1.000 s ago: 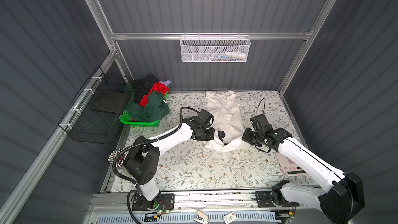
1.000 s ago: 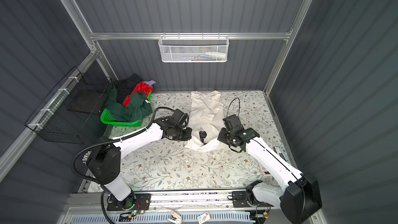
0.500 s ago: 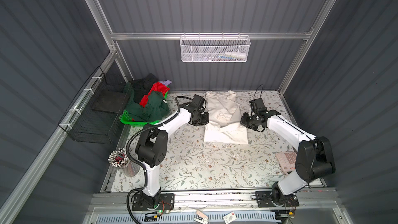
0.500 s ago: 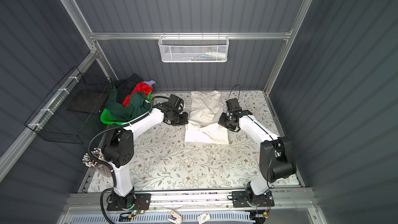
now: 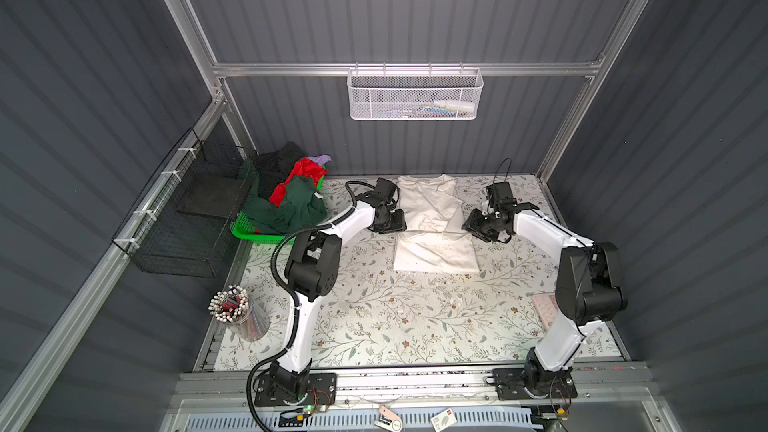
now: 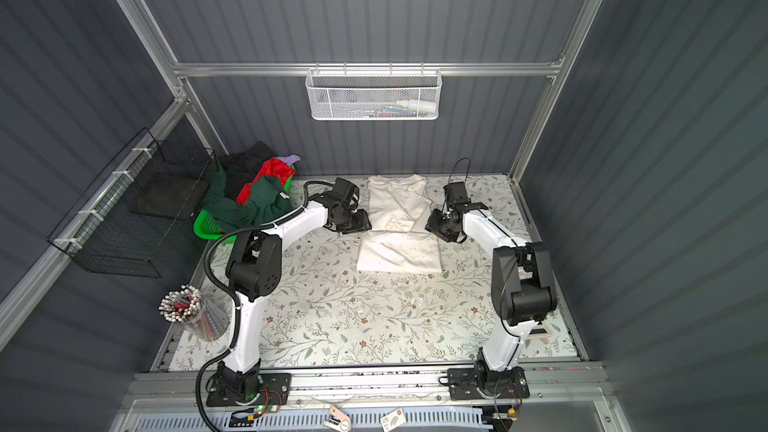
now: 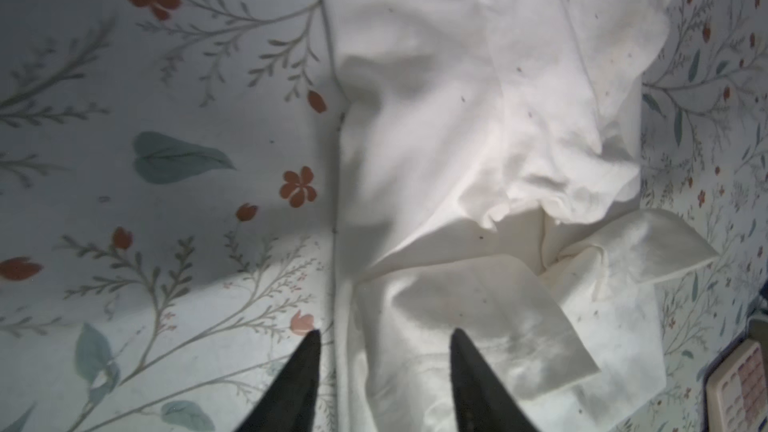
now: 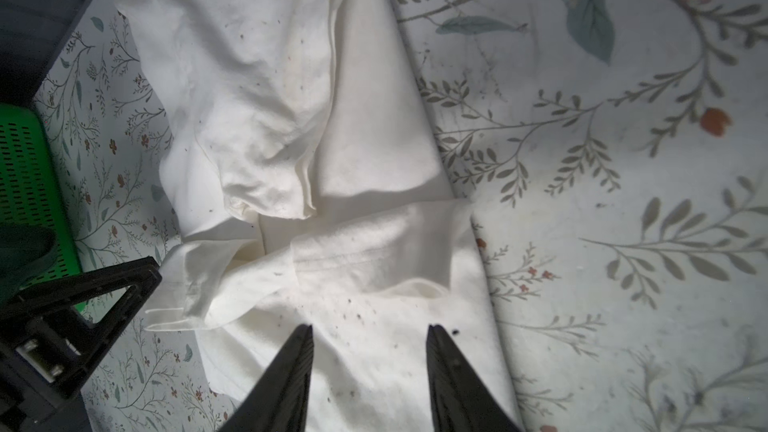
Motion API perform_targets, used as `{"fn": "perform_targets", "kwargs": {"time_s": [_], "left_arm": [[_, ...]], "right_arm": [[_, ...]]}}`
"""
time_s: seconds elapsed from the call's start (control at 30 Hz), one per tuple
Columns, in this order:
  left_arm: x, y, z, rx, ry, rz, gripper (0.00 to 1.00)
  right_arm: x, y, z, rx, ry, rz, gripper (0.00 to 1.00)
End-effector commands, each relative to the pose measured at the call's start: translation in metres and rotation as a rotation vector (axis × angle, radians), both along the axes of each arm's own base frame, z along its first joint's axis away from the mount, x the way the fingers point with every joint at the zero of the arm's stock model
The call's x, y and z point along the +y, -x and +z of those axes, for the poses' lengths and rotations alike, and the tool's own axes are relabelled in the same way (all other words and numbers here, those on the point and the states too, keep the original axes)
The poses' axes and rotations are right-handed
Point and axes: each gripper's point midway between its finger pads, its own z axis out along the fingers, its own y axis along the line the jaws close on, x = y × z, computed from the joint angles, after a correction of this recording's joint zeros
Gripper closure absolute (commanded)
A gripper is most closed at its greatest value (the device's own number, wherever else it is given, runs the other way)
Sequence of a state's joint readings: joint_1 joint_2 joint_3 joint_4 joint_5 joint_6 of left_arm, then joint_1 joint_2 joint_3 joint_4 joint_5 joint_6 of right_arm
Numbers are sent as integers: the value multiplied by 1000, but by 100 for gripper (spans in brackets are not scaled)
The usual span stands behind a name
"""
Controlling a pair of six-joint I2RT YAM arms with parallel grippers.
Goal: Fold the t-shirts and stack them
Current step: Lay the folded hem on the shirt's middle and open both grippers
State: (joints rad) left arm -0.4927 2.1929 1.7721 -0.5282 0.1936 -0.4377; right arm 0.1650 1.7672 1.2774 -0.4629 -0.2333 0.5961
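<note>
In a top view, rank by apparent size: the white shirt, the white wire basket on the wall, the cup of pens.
1. White shirt, roughly tied for largest.
2. White wire basket, about the same size, though it hangs nearer the camera, which flatters it.
3. Cup of pens, smallest.

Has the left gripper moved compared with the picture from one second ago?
Yes. In a top view the left gripper now sits farther toward the back wall, closer to the green plastic basket, beside the cream-white cloth t-shirt.
</note>
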Motion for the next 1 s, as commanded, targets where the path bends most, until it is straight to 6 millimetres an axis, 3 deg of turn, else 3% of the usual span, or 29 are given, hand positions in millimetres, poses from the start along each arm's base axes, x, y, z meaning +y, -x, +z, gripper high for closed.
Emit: {"fn": "perform_targets", "kwargs": {"time_s": [0.0, 0.1, 0.23, 0.33, 0.4, 0.77, 0.97], "left_arm": [[6, -2, 46, -137, 31, -5, 35], [5, 18, 54, -156, 50, -34, 33], [-24, 56, 50, -144, 58, -175, 40], [-39, 81, 37, -133, -27, -258, 39], [-46, 90, 26, -123, -33, -289, 39], [-58, 71, -14, -84, -58, -269, 48], [-54, 43, -22, -138, -147, -212, 48]], "right_arm": [[2, 15, 10, -12, -13, 23, 54], [9, 29, 7, -7, -54, 38, 54], [15, 39, -7, 18, -88, 44, 55], [17, 37, -20, 49, -85, 44, 56], [19, 26, -22, 29, -87, 44, 56], [17, -14, -43, 65, -29, 48, 60], [21, -37, -46, 54, -42, 45, 61]]}}
